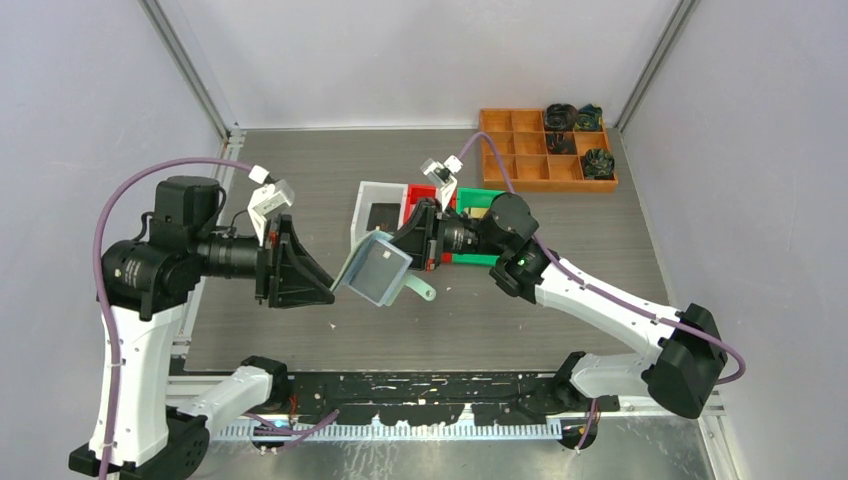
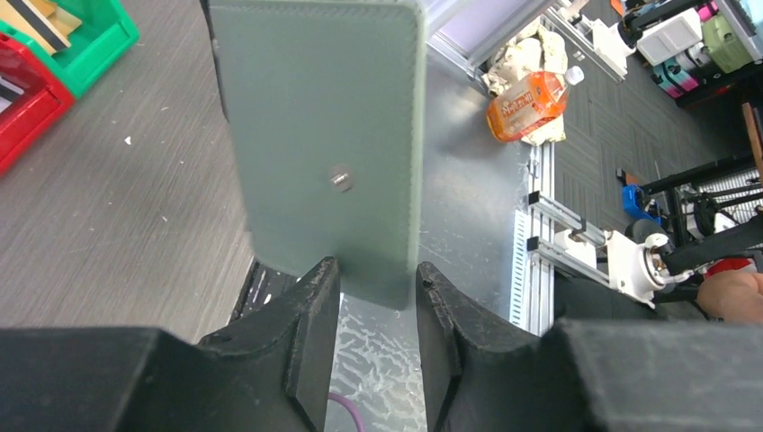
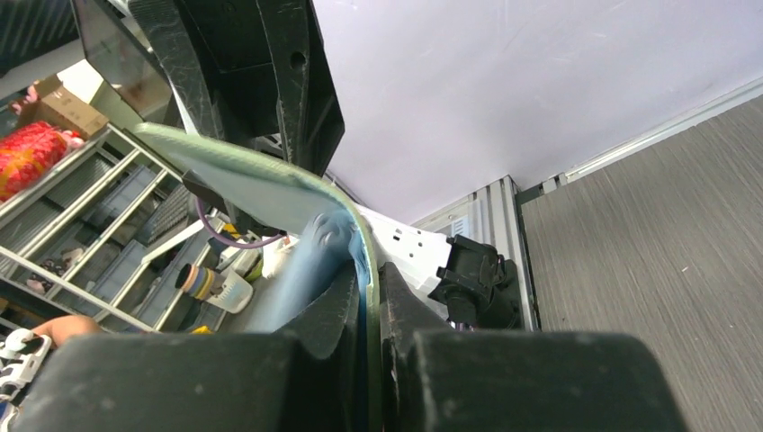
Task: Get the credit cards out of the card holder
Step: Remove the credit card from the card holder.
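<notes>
Currently in hand: presenting the card holder [image 1: 375, 268] between the arms; by my judgement no card is being drawn out yet.
Right gripper [image 3: 367, 270]: clamped on one edge of the holder, carrying it in the air above the table [image 1: 560, 300].
Left gripper [image 2: 376, 270]: jaws apart, gripping nothing; the holder's lower corner hangs just beyond its fingertips.
Next move: the left fingers probably need to find one card's edge in a pocket and pinch it alone.
Credit cards: none shows clearly in the holder.
</notes>
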`<act>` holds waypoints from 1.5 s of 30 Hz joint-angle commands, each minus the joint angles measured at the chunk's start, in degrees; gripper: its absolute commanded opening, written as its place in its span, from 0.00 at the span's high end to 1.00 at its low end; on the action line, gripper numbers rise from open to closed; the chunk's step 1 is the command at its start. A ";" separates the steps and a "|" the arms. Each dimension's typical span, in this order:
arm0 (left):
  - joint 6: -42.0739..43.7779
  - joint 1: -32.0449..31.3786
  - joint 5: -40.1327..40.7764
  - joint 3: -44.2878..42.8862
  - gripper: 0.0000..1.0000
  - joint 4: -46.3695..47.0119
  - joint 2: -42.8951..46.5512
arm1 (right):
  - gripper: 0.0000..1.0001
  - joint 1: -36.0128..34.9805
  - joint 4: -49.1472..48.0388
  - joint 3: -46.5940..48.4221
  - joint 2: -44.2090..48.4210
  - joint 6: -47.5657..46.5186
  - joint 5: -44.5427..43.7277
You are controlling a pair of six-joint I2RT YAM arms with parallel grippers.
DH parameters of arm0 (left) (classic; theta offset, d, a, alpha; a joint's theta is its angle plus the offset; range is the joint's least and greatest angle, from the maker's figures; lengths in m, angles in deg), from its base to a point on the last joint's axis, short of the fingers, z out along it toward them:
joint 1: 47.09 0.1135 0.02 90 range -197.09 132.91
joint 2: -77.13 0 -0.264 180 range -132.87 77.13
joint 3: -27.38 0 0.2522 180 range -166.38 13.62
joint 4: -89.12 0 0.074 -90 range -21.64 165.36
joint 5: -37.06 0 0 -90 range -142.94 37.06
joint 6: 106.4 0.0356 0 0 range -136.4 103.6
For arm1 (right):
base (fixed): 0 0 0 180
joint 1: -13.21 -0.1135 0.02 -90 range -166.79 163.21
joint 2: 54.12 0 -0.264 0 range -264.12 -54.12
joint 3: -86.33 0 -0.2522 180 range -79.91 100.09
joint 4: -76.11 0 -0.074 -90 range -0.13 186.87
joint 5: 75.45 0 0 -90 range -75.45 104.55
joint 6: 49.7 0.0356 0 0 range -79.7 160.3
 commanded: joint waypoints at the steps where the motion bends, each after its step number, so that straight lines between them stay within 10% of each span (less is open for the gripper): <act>1: -2.44 -0.15 1.85 0.52 0.64 3.84 1.10 | 0.99 -0.18 -7.11 1.03 2.07 2.66 0.74; 5: -5.97 -0.15 5.08 3.02 0.57 9.28 2.11 | 0.99 -0.92 -4.34 2.36 2.10 1.89 0.38; 8: -5.96 -0.23 7.85 5.21 0.16 12.87 3.82 | 0.99 -3.12 8.15 6.37 2.02 -4.10 -3.33; 10: -5.31 -0.24 13.20 6.99 0.06 15.82 6.13 | 0.99 -5.99 20.06 10.90 1.58 -10.26 -9.73; 17: -1.72 -0.29 20.96 13.60 0.01 20.50 11.24 | 0.99 -12.14 41.07 21.82 -2.45 -17.89 -25.29; 45: -2.04 -0.24 23.31 25.68 0.00 31.46 19.19 | 0.99 -14.85 44.89 30.36 -8.93 -14.09 -36.01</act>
